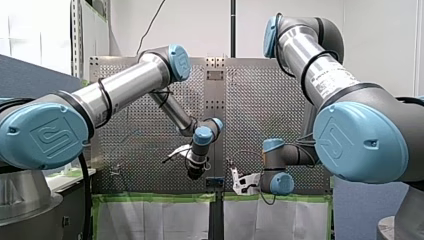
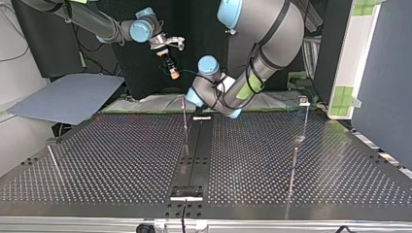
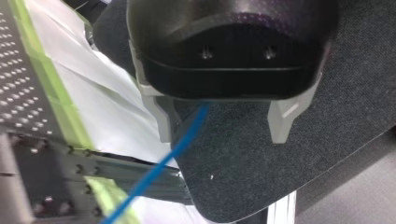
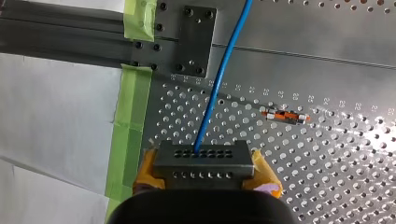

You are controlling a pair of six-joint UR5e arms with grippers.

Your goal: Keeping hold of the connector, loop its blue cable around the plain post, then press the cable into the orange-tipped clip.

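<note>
Two yellow pads point(image 4: 264, 175) of my right end effector point(image 4: 205, 173) are closed on the grey connector point(image 4: 201, 161), one on each flank. One blue cable point(image 4: 219, 79) leaves a hole in its front face. The cable runs ahead over the perforated desk point(image 4: 327, 163), passes beside a bolted metal plate point(image 4: 196, 39) and goes out of view. One orange-tipped clip point(image 4: 285, 115) lies on the desk to one side of the cable and apart from it, so the cable is not in the clip. A strip of green tape point(image 4: 133, 121) edges the desk on the other side. In the front view the right end effector point(image 1: 240, 180) sits low by the desk's taped edge and points toward the view's left. Its wrist is folded behind it, and the forearm climbs to a big elbow high at the view's right. My left end effector point(image 3: 224, 126) stands wide open and holds nothing. The cable point(image 3: 182, 144) passes between its two pale fingers point(image 3: 164, 122), close to one of them. In the front view the left end effector point(image 1: 195, 172) points down near the desk's middle. Its forearm climbs to an elbow high at the view's left, and the upper arm drops from there to the foreground shoulder. In the top view the right end effector point(image 2: 170, 65) hangs off the desk's far edge. I count four upright posts in that view: one post point(image 2: 185, 119) at the left, one near the middle and two at the view's right. I cannot tell which is the plain one.
</note>
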